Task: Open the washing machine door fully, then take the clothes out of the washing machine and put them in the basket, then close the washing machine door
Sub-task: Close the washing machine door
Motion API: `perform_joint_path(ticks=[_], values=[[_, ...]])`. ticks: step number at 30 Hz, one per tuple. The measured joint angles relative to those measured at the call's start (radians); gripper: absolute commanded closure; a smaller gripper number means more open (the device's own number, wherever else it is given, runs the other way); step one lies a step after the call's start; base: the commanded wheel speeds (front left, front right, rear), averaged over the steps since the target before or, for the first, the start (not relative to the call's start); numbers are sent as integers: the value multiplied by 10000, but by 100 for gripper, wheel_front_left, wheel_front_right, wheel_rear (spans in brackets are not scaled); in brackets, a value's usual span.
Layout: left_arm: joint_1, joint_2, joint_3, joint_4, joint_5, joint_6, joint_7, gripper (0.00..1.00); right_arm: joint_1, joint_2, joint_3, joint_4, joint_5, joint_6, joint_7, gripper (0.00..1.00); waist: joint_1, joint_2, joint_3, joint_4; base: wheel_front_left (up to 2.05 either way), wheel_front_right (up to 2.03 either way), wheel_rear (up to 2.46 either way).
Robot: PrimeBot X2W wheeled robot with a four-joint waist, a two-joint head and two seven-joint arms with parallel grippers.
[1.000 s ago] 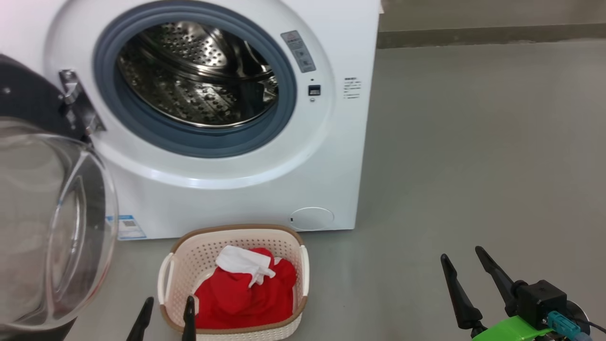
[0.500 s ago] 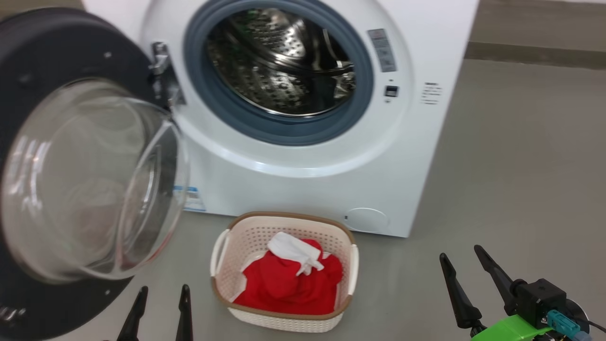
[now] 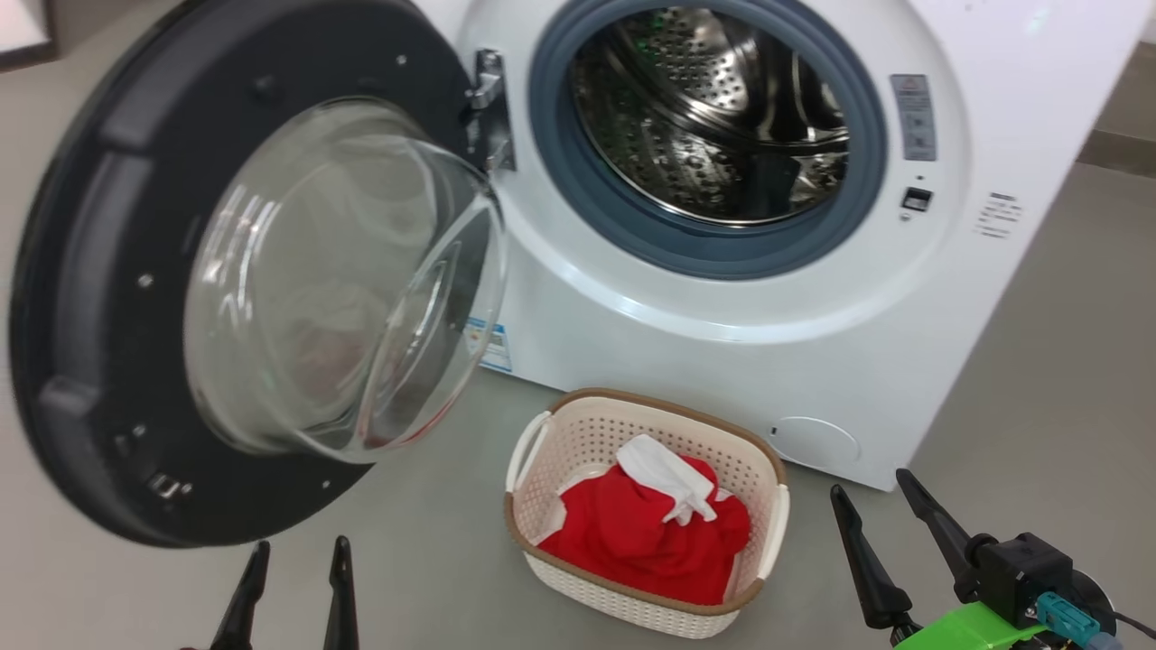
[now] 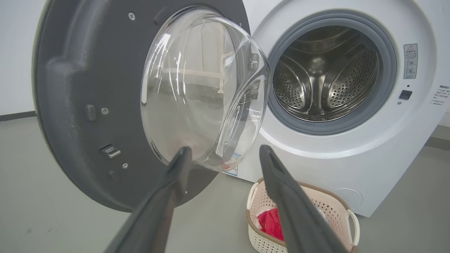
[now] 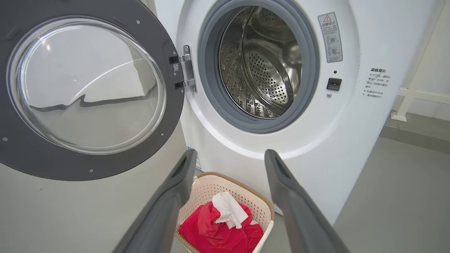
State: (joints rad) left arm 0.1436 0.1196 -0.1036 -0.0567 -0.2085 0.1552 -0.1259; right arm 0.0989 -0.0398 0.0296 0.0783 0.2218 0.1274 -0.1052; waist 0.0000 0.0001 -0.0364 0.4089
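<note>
The door (image 3: 244, 271) is seen swung wide, well clear of the machine (image 3: 722, 361) opening, so the opening step is judged done. The drum (image 3: 713, 117) is shown as bare steel as far as can be seen into it. The clothes (image 3: 641, 542), red with 1 white piece on top, are heaped in the basket (image 3: 632, 404), which is set on the floor (image 3: 433, 560) just before the machine's front. The unloading is therefore judged done too. 1 step of 3 is left: the door is yet to be shut.

The door is hung upright on a hinge (image 3: 488, 99) at the opening's left side in the head view. Its grey inner face and glass bowl (image 3: 361, 271) are turned toward the robot and a little toward the drum. Its free edge, where the latch (image 4: 110, 151) is seen, is pointed away from the machine, to the left. Being round, it is given no long axis; the swing axis is the upright hinge line. The basket is stood mouth up, with its handle-to-handle line run roughly along the machine's front.

The left gripper (image 3: 302, 544) is held low, below the door's rim, with jaws spread and nothing pinched. The right gripper (image 3: 869, 483) is held to the right of the basket, jaws likewise spread and empty. No contact with the door is seen at either
</note>
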Motion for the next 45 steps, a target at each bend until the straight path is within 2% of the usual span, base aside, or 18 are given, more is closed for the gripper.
perform_joint_path(ticks=[9,27,28,29,30,36,39,43,45], values=[[18,6,-8,-52,-42,58,12,0,-1,6,102,27,42,0,-2,0,0,0,-31,631,0,0,0],[63,73,-107,-92,-132,161,12,0,2,6,128,23,58,0,12,0,0,0,-110,680,0,0,0],[63,73,-117,-92,-136,161,13,2,2,6,127,19,58,0,12,0,0,0,-113,682,0,0,0],[63,73,-128,-92,-142,161,12,59,2,6,125,17,58,0,13,0,0,0,-115,684,0,0,0],[63,73,-130,-94,-176,161,12,100,2,6,125,15,58,0,13,0,0,0,-118,683,0,0,0],[66,73,-184,-165,-441,138,-12,100,3,6,105,-12,56,0,13,0,0,-1,-122,698,0,0,0],[63,61,-178,-389,-725,-71,-270,100,3,6,86,-29,56,0,15,0,0,0,-110,719,0,0,0],[18,-291,79,-1066,-2238,-679,-665,100,4,6,48,-61,50,0,81,0,0,0,-86,755,0,0,0],[-33,-441,320,-1480,-3442,-1064,-794,100,4,10,29,-81,42,0,94,0,0,0,-75,763,0,0,0]])
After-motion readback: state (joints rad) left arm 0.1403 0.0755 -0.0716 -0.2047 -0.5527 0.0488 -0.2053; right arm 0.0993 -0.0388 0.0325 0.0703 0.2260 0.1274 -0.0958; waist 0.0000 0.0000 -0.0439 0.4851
